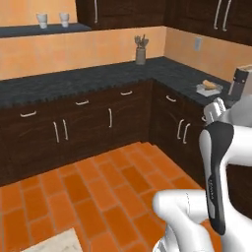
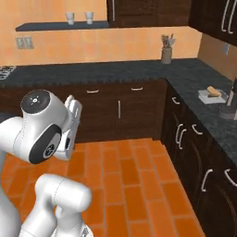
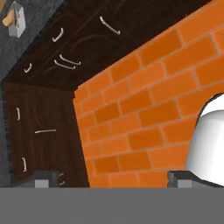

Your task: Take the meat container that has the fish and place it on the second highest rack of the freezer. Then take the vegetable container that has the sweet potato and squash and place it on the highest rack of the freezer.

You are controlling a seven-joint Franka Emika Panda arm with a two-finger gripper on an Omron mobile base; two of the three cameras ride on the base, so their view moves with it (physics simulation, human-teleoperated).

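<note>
The tool point(image 3: 113, 179) is spread wide with nothing between its two dark tips, which rise at the bottom of the hand view and point down over the orange brick floor point(image 3: 144, 109) and the dark cabinet fronts point(image 3: 43, 131) of the corner. In the base views it sits folded close to the arm point(image 1: 216, 167), well apart from any container. The nearest task-like thing is a small pale tray point(image 2: 212, 95) on the dark table point(image 2: 139, 69) along the right wall, carrying an orange-tan piece point(image 2: 212, 90); it may be the sweet potato and squash container, though it is too small to say for sure. It also appears in the left base view point(image 1: 208, 87) and at the top corner of the hand view point(image 3: 15, 24). Judging by this, nothing is yet carried or placed: both containers remain to be fetched and shelved, fish first, and the base must still drive to them.
</note>
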